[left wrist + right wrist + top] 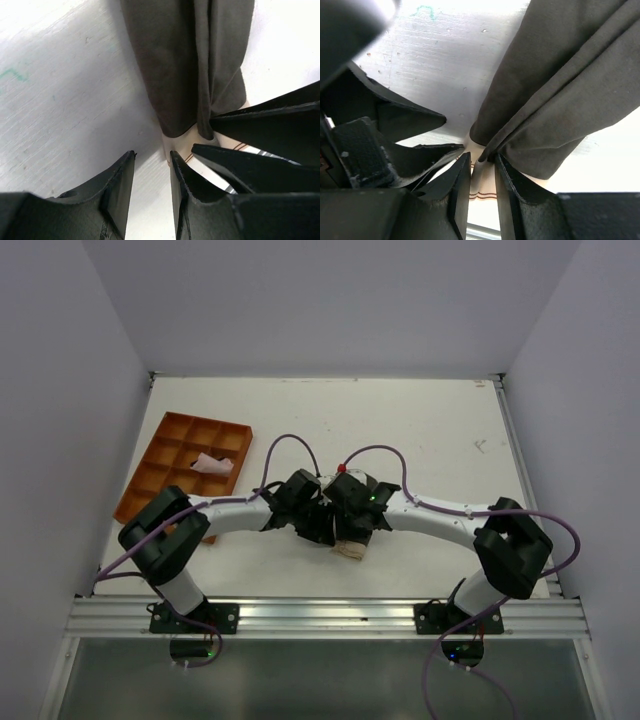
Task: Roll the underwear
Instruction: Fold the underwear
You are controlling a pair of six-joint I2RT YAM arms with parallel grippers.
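On the white, pale-walled table (430,430), left end effector (152,155) and right end effector (481,157) gape over the underwear (185,60).

**Top view.** Even, diffuse light comes from above. The white table (430,430) is bright, and its shadows are faint and soft-edged.

**Left wrist view.** The table glares almost white beyond and to the right of the left gripper (152,155). Its black fingers (115,200) are slightly soft at close range.

**Right wrist view.** The table is overexposed beyond the right gripper (482,157). A blurred dark mass fills the corner up and left of it. The underwear (560,90) weave is sharp.
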